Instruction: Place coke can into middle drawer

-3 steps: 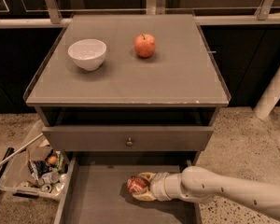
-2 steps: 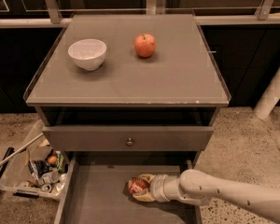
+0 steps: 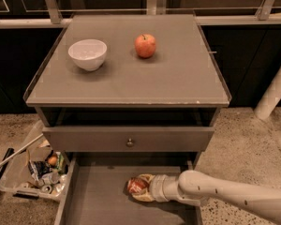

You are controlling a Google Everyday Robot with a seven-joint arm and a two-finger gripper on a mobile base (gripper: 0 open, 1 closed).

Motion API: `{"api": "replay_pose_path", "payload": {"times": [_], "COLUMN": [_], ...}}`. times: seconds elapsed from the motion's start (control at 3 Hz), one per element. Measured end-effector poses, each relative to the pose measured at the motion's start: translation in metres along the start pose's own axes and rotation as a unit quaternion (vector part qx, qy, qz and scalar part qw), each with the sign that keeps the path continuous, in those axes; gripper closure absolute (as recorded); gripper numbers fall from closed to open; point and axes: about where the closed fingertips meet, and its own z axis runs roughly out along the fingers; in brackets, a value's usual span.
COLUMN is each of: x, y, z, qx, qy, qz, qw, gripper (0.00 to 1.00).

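Down low, the tool (image 3: 141,190) reaches in from the right and grips the coke can (image 3: 136,185), holding it at or just above the floor of the open middle drawer (image 3: 93,205). I judge this the setting-down step; next the tool needs to let go and back out without tipping the can. I can't tell whether the can touches the floor, and the drawer's near end is cut off.
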Motion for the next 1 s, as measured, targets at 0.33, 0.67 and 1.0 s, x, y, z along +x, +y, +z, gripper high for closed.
{"api": "replay_pose_path", "payload": {"times": [0.33,0.67,1.0], "x": [0.0000,0.0000,0.0000], "y": [0.0000,0.0000,0.0000], "z": [0.0000,0.0000,0.0000], "qx": [0.000,0.000,0.000], "qy": [0.000,0.000,0.000], "qz": [0.000,0.000,0.000], "qw": [1.0000,1.0000,1.0000], "gripper": [0.58,0.34,0.12]}}
